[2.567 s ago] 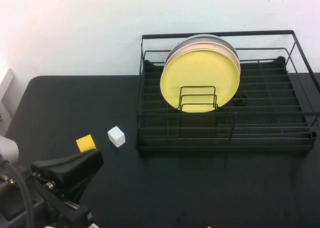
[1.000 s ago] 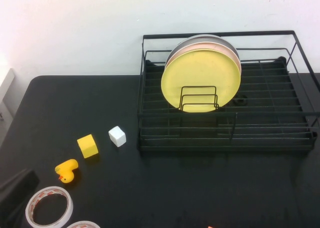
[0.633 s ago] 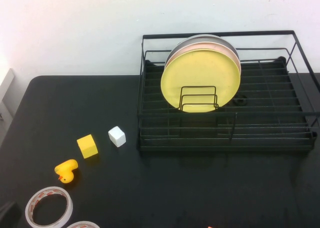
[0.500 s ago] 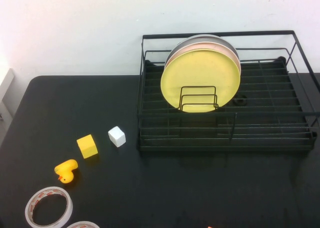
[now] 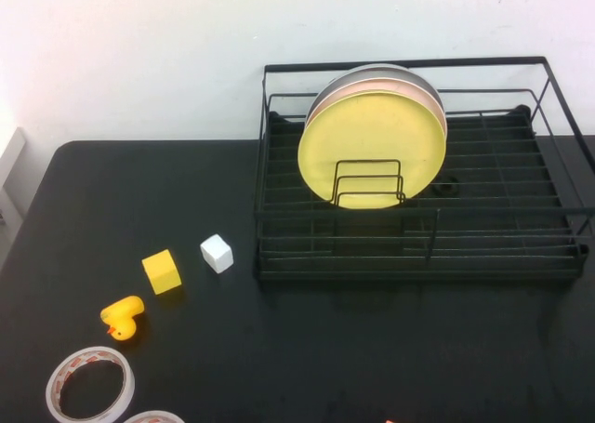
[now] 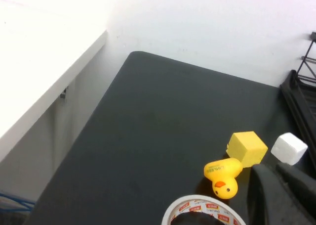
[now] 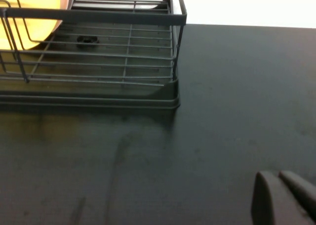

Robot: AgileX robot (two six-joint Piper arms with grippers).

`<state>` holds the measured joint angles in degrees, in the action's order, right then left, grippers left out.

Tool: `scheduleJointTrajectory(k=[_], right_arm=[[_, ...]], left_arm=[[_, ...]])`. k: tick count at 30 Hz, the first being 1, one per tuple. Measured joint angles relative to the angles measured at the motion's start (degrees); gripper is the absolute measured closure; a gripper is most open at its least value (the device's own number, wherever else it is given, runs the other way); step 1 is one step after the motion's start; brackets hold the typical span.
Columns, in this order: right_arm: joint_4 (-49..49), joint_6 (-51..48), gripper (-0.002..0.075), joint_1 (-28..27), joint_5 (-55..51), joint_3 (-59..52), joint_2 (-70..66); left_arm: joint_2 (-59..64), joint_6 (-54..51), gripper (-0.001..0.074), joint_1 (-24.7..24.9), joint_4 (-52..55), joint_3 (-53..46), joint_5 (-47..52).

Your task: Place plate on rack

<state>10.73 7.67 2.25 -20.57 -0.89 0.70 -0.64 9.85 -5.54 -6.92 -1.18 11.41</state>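
1. The plate (image 5: 372, 149) is seen in the high view as a large, round, plain pale-yellow disc with a shallow raised rim, its face turned toward the camera.
2. It is stood on edge in the rack (image 5: 418, 256), in the left half, leaned slightly back against a pink plate (image 5: 432, 96) and a grey plate (image 5: 372, 70) (only their upper edges are shown behind it).
3. Its lower part is crossed by small upright wire loops (image 5: 368, 183) of the rack.
4. The rack is a black rectangular wire frame with tall rails and a slotted base, set on the black table (image 5: 139, 191) at the far right.
5. In the right wrist view a yellow arc of the plate (image 7: 29, 17) is visible through the rack (image 7: 123, 52) wires.
6. The left gripper (image 6: 281, 190) is shown only in the left wrist view, its dark fingers pressed together and empty, hanging over the near left part of the table, well above and short of the duck (image 6: 223, 174).
7. The right gripper (image 7: 284, 195) is shown only in the right wrist view, fingers likewise closed on nothing, above bare table well apart from the rack's corner.
8. On the left of the table lie a yellow cube (image 5: 161, 271), a white cube (image 5: 217, 254), a yellow duck (image 5: 123, 317) and two tape rolls (image 5: 90, 386).
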Motion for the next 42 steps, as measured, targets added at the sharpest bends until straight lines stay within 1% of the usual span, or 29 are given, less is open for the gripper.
scheduleJointTrajectory(k=[3,9,12,14,20,27,42], right_arm=[[0.00,0.00,0.0728,0.00,0.00,0.00,0.00],[0.00,0.00,0.0728,0.00,0.00,0.00,0.00],[0.00,0.00,0.0728,0.00,0.00,0.00,0.00],[0.00,0.00,0.0728,0.00,0.00,0.00,0.00],[0.00,0.00,0.0728,0.00,0.00,0.00,0.00],[-0.04,0.00,0.0728,0.00,0.00,0.00,0.00],[-0.04,0.00,0.0728,0.00,0.00,0.00,0.00]], left_arm=[[0.00,-0.40,0.0737,1.14,0.14,0.00,0.16],[-0.09,-1.39,0.0737,9.88,0.14,0.00,3.00],[-0.09,-2.71,0.0737,12.65,0.14,0.00,4.74],[-0.09,-3.42,0.0737,13.21,0.14,0.00,5.53],[-0.09,-4.76,0.0737,13.24,0.14,0.10,5.79],[-0.09,-4.99,0.0737,10.25,0.02,0.10,5.90],[-0.09,-4.99,0.0737,10.23,0.02,0.10,5.99]])
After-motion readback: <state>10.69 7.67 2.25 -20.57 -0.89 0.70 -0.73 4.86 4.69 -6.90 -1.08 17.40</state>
